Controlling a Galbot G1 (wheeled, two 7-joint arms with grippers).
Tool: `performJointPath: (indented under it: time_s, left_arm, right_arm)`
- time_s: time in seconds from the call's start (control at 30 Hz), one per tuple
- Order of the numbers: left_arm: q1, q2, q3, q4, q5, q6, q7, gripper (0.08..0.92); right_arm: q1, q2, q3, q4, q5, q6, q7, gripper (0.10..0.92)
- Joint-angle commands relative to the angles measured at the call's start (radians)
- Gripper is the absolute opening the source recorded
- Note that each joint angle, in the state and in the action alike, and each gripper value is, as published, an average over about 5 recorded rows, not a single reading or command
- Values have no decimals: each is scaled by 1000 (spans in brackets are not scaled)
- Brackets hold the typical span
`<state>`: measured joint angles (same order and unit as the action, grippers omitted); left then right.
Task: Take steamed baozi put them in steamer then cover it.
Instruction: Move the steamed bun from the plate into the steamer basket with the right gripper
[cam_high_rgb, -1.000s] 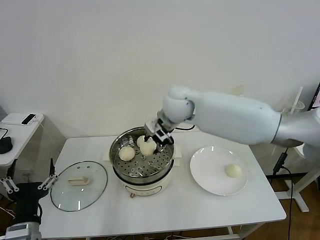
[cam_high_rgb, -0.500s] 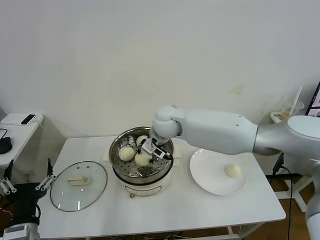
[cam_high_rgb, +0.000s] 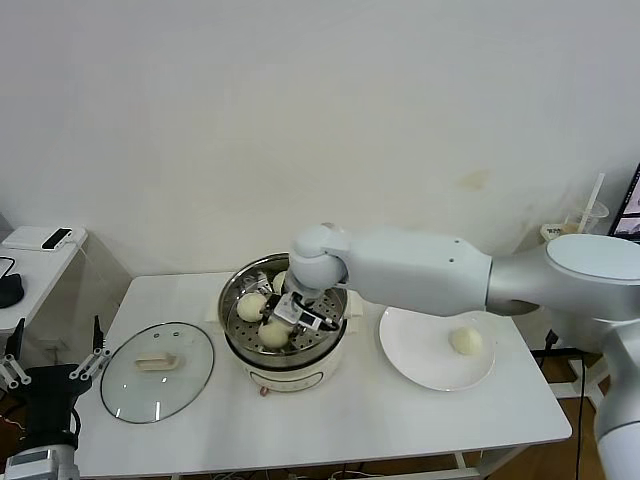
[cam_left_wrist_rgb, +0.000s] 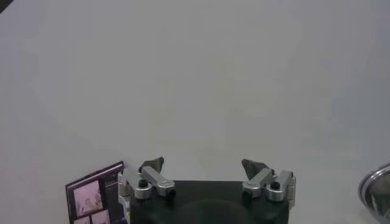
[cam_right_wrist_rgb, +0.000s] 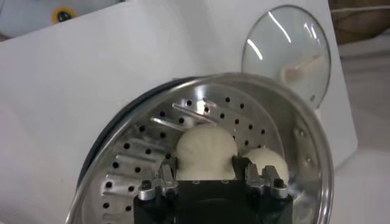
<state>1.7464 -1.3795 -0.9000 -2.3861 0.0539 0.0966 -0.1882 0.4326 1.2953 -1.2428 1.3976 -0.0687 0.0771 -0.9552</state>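
Observation:
The steamer (cam_high_rgb: 300, 371) stands mid-table with its perforated tray showing. My right gripper (cam_high_rgb: 290, 318) is down inside it, shut on a baozi (cam_high_rgb: 272, 333) low over the tray. In the right wrist view my right gripper (cam_right_wrist_rgb: 206, 176) has a finger on each side of that baozi (cam_right_wrist_rgb: 206, 149). A second baozi (cam_high_rgb: 251, 307) lies on the tray beside it and also shows in the right wrist view (cam_right_wrist_rgb: 266, 164). One baozi (cam_high_rgb: 465, 341) lies on the white plate (cam_high_rgb: 415, 345). The cover (cam_high_rgb: 158, 366) lies flat on the table left of the steamer. My left gripper (cam_high_rgb: 52, 369) is parked open off the table's front left corner.
A side table (cam_high_rgb: 30, 262) with a small device stands at the far left. A cable runs behind the steamer. In the left wrist view my left gripper (cam_left_wrist_rgb: 202, 164) faces a blank wall. The cover shows in the right wrist view (cam_right_wrist_rgb: 286, 45) beyond the steamer rim (cam_right_wrist_rgb: 317, 159).
My right gripper has moved down and to the left with the baozi, from above the steamer's rim to low over the tray. The left arm has hardly moved.

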Motion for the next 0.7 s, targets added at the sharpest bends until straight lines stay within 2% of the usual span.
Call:
performJointPath:
  time_s: [0.03, 0.23, 0.5, 0.7]
  left_arm:
    - [-1, 2, 0, 3, -1, -1, 1, 823]
    - [-3, 3, 2, 6, -2, -1, 1, 823]
    - [-7, 8, 5, 5, -2, 0, 2, 823]
    - [-11, 15, 12, 5, 0, 1, 4, 823]
  right_arm:
    - [-1, 6, -11, 11, 3, 14, -19, 580]
    - [13, -7, -11, 32, 21, 6, -49, 605]
    - [71, -37, 13, 49, 56, -11, -82, 797]
    - [112, -86, 63, 7, 122, -100, -97, 822]
